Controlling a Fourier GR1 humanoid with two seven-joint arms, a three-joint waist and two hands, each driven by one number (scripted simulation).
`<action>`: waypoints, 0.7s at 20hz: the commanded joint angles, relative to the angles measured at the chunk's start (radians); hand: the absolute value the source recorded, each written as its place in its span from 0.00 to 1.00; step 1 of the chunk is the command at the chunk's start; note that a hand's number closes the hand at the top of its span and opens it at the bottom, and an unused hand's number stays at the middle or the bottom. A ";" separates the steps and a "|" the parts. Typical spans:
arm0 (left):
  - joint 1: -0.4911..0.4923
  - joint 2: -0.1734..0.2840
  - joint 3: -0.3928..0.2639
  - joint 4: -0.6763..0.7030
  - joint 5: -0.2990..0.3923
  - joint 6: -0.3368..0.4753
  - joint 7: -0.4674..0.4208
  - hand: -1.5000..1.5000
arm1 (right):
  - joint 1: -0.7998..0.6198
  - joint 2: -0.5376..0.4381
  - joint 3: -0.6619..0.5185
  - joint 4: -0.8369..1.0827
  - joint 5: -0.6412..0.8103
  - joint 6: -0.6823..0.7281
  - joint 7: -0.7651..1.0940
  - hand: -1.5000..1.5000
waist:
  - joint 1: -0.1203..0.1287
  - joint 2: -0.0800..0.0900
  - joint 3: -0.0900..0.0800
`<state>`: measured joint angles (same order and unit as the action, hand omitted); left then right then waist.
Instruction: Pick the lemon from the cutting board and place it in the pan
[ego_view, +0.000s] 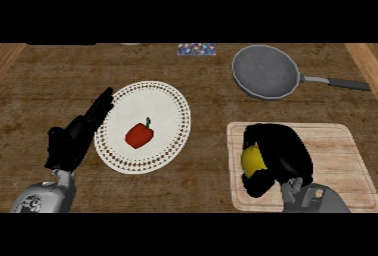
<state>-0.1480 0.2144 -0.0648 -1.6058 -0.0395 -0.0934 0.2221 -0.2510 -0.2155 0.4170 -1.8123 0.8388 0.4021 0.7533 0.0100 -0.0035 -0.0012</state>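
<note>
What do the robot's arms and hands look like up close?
Both forearms are grey and rounded, like smooth metal casings. The left forearm shows a small patch of dark dots. Each ends in a glossy black hand with fingers and a thumb: left hand, right hand.

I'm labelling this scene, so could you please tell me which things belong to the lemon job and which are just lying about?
Belong to the job:
lemon
cutting board
pan
right robot hand, curled round the lemon

Lying about:
plate
red pepper on it
patterned item, far edge

The right hand (284, 152) curls round the lemon (252, 160) over the cutting board (336, 150); the pan (264, 72) sits far right; the left hand (74, 140) rests open.
</note>
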 joint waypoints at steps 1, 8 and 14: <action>0.011 0.007 0.004 -0.005 -0.002 -0.005 -0.011 0.50 | -0.093 0.147 0.207 -0.072 0.150 -0.074 0.072 1.00 | 0.014 -0.003 0.000; 0.005 0.009 0.041 0.081 0.000 -0.015 -0.086 0.50 | -0.178 0.213 0.357 -0.048 0.383 -0.293 0.130 1.00 | -0.007 0.004 0.001; 0.001 -0.014 0.023 -0.018 -0.001 -0.009 0.019 0.50 | -0.173 0.189 0.226 -0.054 0.363 -0.387 0.125 1.00 | -0.007 0.003 0.002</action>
<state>-0.1484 0.2102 -0.0389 -1.5800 -0.0443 -0.1054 0.1936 -0.4454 -0.0171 0.7212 -1.8722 1.1940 0.1043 0.9250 0.0055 -0.0016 -0.0006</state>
